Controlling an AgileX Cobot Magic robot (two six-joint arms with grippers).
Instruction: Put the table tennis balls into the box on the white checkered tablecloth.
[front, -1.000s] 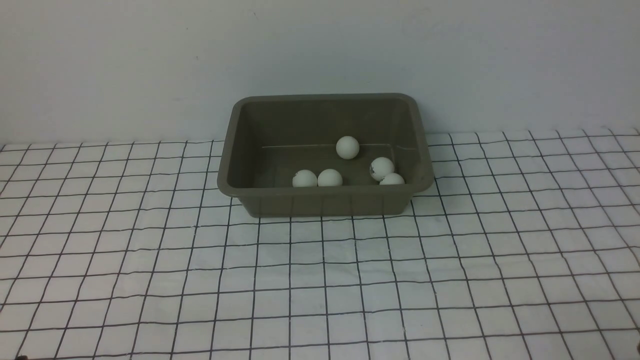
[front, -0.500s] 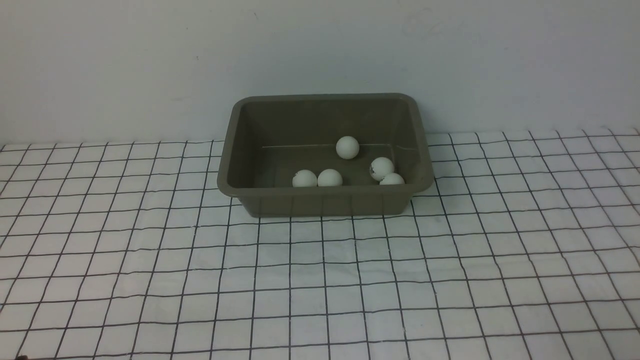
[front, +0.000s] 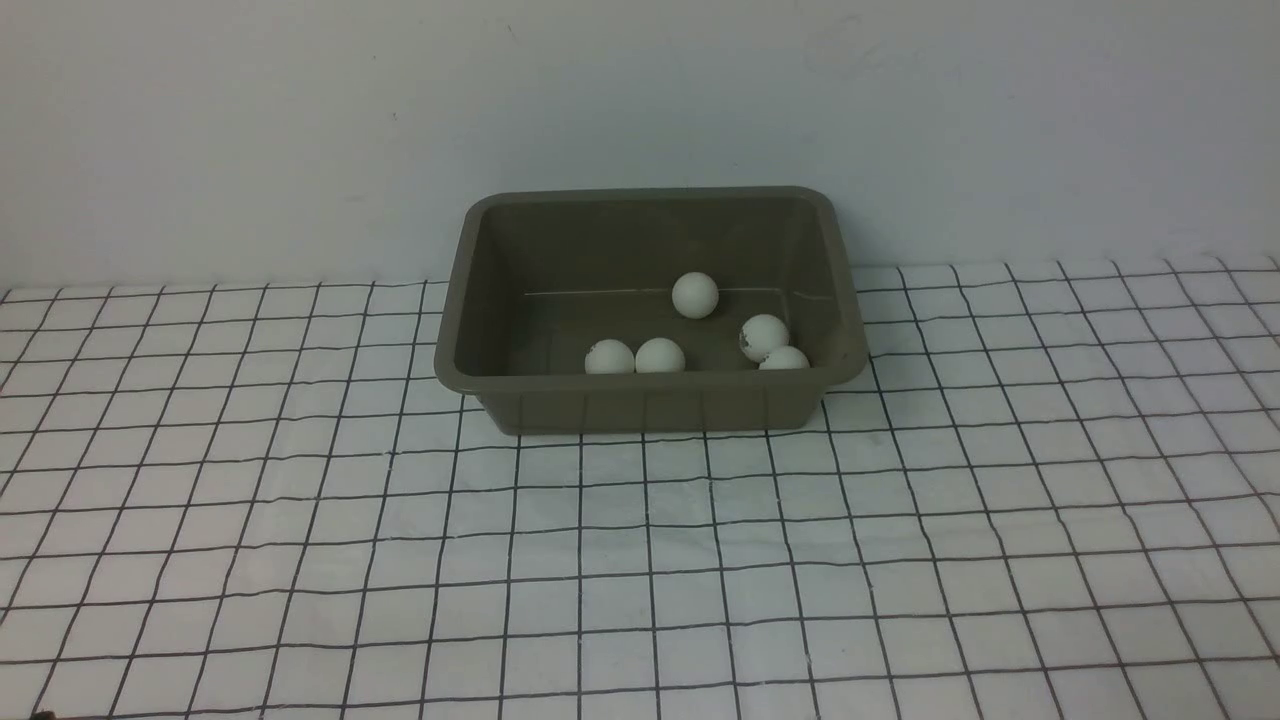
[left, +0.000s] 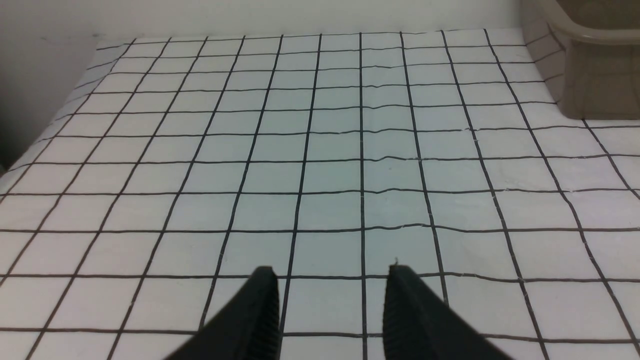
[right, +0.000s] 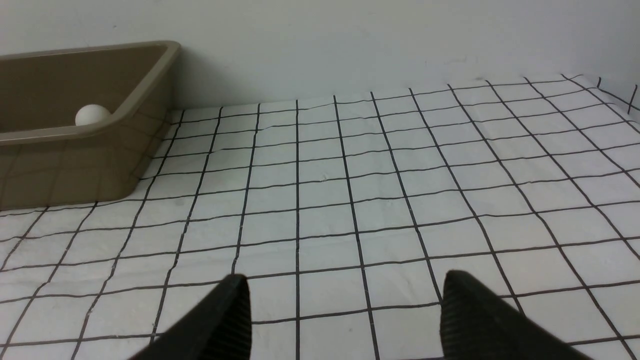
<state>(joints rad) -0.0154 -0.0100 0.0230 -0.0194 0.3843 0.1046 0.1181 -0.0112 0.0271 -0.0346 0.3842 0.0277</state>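
Since all five small matte white table tennis balls (front: 695, 295) already lie inside the olive-grey plastic box (front: 646, 405) at the far edge of the white checkered tablecloth (front: 640, 560), little can go wrong beyond an arm nudging the box. The left gripper (left: 330, 300) stands partly spread and empty, the right gripper (right: 345, 305) wide and empty. Nothing obstructs.

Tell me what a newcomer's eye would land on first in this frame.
First the olive-grey box, standing at the far middle of the white checkered tablecloth against the wall. Next the five table tennis balls on its floor: one alone toward the back, two side by side at the front wall, two more near the front right corner. Both wrist views show each tool, left and right, open and empty over bare cloth.
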